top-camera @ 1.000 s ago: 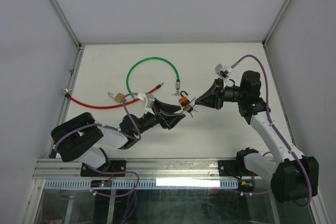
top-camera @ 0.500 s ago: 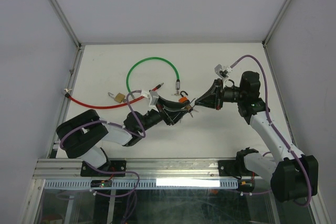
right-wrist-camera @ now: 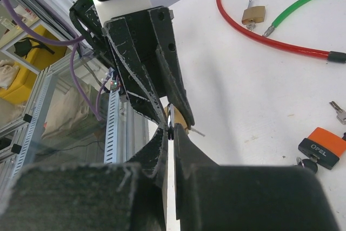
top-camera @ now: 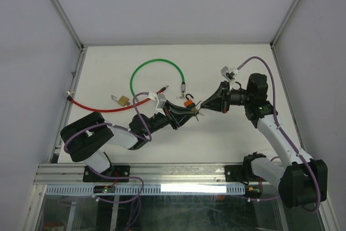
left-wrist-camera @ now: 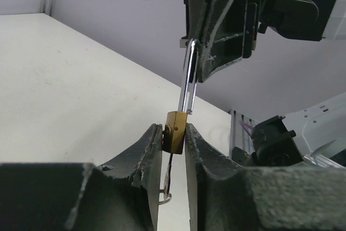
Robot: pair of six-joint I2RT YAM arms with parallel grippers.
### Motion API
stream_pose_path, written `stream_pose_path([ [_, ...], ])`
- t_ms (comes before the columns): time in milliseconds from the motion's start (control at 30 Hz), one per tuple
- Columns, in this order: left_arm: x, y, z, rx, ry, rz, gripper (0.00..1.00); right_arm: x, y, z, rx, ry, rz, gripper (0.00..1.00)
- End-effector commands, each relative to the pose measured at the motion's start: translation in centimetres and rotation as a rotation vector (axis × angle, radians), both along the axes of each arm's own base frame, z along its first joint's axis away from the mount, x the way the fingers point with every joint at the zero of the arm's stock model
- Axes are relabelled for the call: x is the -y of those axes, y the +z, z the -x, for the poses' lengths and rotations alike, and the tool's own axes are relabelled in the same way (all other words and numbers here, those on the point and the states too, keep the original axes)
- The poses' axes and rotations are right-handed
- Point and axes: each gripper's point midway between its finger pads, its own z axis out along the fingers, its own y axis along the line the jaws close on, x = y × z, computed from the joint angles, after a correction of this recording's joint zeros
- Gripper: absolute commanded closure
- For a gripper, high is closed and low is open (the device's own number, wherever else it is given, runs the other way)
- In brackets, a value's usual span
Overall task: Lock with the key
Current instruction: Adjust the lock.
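Observation:
A small brass padlock (left-wrist-camera: 175, 132) hangs in the air between the two arms. My left gripper (left-wrist-camera: 174, 129) has closed on its body, one finger on each side. The steel shackle (left-wrist-camera: 186, 82) rises from the lock into my right gripper (right-wrist-camera: 171, 125), which is shut on it. A thin key (left-wrist-camera: 169, 169) with a ring hangs from the lock's underside, between my left fingers. In the top view the left gripper (top-camera: 189, 112) and right gripper (top-camera: 200, 109) meet tip to tip over the middle of the table.
An orange padlock (top-camera: 188, 101) with keys lies on the table just behind the grippers. Another brass padlock (top-camera: 123, 100) lies at the left by a red cable (top-camera: 97, 106). A green cable loop (top-camera: 157, 63) lies farther back.
My left gripper has moved right and up to the hanging padlock, and its jaws have narrowed onto the body. The right arm has stayed still.

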Motion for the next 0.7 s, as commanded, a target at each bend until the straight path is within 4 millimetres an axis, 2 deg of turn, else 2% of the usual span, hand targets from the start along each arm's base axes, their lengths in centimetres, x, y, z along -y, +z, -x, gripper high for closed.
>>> stream_pose_path([
  [0, -0.4, 5.4, 1.6, 0.151, -0.042, 0.171, 0.9, 0.0, 0.9, -0.2, 0.048, 0.01, -0.018, 1.0],
  [67, -0.5, 5.4, 1.7, 0.158, -0.042, 0.171, 1.0, 0.0, 0.9, -0.2, 0.048, 0.012, -0.018, 1.0],
  [300, -1.7, 5.0, 2.6, 0.21, -0.071, 0.124, 1.0, 0.1, 0.8, 0.3, 0.006, 0.02, 0.001, 0.97],
  [367, -2.3, 4.7, 2.8, 0.216, -0.103, 0.09, 1.0, 0.2, 0.8, 0.4, 0.101, 0.048, 0.016, 0.65],
  [433, -2.9, 4.3, 3.0, 0.222, -0.15, 0.039, 1.0, 0.3, 0.8, 0.8, 0.128, 0.072, 0.023, 0.48],
  [500, -3.5, 3.8, 3.2, 0.242, -0.195, -0.026, 1.0, 0.4, 0.8, 1.3, 0.158, 0.096, 0.034, 0.35],
  [567, -4.0, 2.9, 3.0, 0.265, -0.22, -0.116, 1.0, 0.5, 0.7, 1.7, 0.18, 0.114, 0.046, 0.26],
  [600, -4.0, 2.3, 3.0, 0.274, -0.229, -0.174, 1.0, 0.4, 0.5, 1.9, 0.197, 0.125, 0.05, 0.24],
  [633, -4.0, 0.8, 2.8, 0.256, -0.239, -0.264, 1.0, 0.4, 0.4, 2.2, 0.212, 0.141, 0.054, 0.22],
  [667, -4.0, 0.4, 2.8, 0.27, -0.246, -0.316, 1.0, 0.3, 0.2, 2.6, 0.242, 0.159, 0.058, 0.19],
])
